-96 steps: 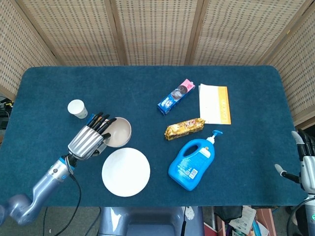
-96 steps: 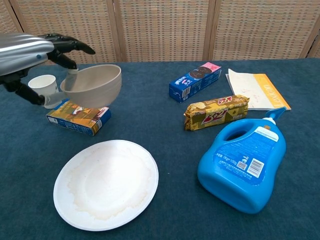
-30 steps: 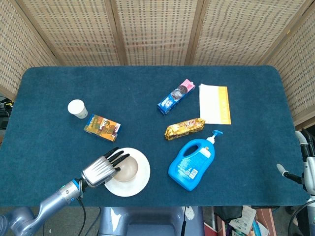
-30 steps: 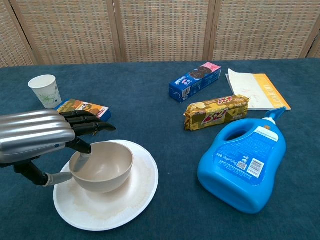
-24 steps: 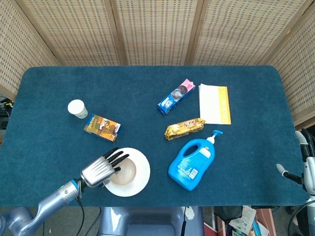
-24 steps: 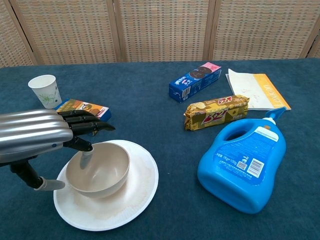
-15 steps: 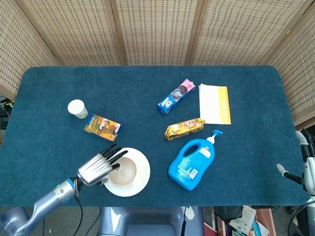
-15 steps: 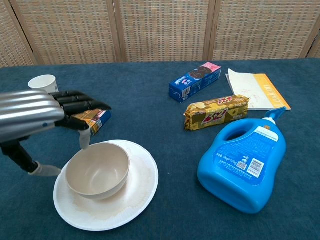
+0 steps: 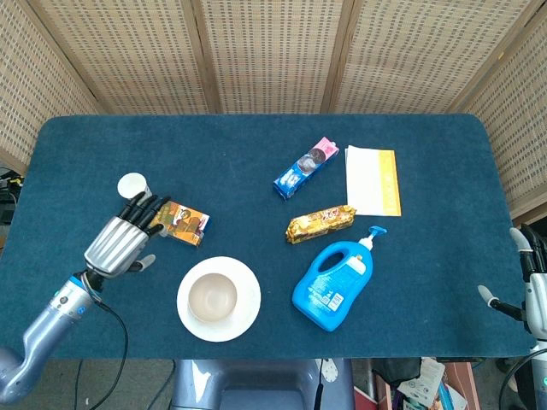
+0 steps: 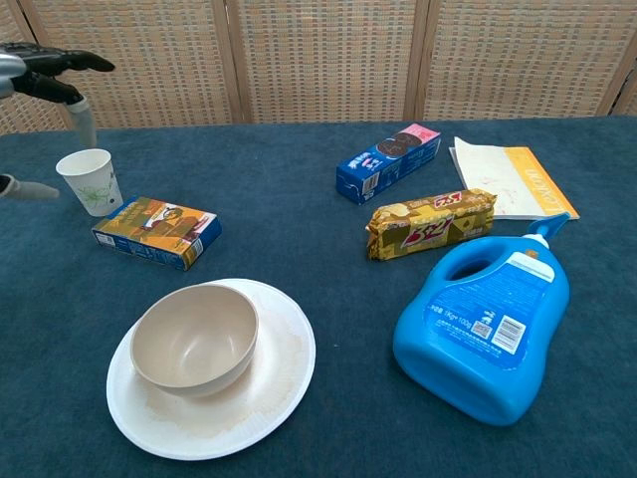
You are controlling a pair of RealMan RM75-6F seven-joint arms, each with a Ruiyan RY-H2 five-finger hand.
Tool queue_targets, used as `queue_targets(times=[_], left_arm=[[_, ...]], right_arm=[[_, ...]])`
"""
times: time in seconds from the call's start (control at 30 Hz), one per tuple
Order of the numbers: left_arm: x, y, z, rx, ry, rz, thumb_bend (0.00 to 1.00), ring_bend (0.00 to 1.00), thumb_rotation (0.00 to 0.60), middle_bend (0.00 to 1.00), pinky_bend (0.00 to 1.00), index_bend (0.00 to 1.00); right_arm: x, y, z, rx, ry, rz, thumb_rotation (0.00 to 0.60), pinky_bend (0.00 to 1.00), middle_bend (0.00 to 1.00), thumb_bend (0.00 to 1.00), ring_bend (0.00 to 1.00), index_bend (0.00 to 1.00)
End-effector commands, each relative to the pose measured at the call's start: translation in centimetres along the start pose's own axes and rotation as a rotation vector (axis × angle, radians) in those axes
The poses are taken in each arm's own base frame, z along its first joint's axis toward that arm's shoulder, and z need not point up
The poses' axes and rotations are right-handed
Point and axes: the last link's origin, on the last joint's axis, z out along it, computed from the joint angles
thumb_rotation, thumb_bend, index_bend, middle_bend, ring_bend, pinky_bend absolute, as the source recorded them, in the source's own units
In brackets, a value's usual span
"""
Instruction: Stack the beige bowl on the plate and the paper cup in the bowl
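The beige bowl (image 9: pixel 212 297) (image 10: pixel 194 339) sits upright in the middle of the white plate (image 9: pixel 246 290) (image 10: pixel 274 393) near the table's front edge. The white paper cup (image 9: pixel 132 184) (image 10: pixel 91 181) stands upright at the far left. My left hand (image 9: pixel 118 240) (image 10: pixel 38 66) hovers above the table just on the near side of the cup, fingers spread and pointing toward it, holding nothing. My right hand (image 9: pixel 533 295) shows only at the right edge of the head view, off the table, with fingers apart and nothing in it.
A small orange box (image 9: pixel 179 222) (image 10: pixel 157 232) lies between cup and plate. A blue cookie pack (image 9: pixel 305 167), a gold snack bar (image 9: pixel 320 223), a blue detergent bottle (image 9: pixel 334 283) and a yellow-edged booklet (image 9: pixel 373 180) occupy the middle and right. Wicker screens stand behind the table.
My left hand has let go of the bowl, leaving it on the plate, then lifted and moved back and left to just short of the paper cup. The right hand has stayed put.
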Motion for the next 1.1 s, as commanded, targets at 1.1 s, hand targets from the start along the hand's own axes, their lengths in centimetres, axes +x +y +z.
queue_targets(times=[1.1], left_arm=[[-6.4, -10.1, 7.8, 0.348, -0.193, 0.142, 0.36, 0.00, 0.600, 0.00, 0.00, 0.41]], right_arm=[[-1.1, 0.1, 0.3, -0.005, -0.038, -0.022, 0.600, 0.00, 0.00, 0.15, 0.00, 0.00]])
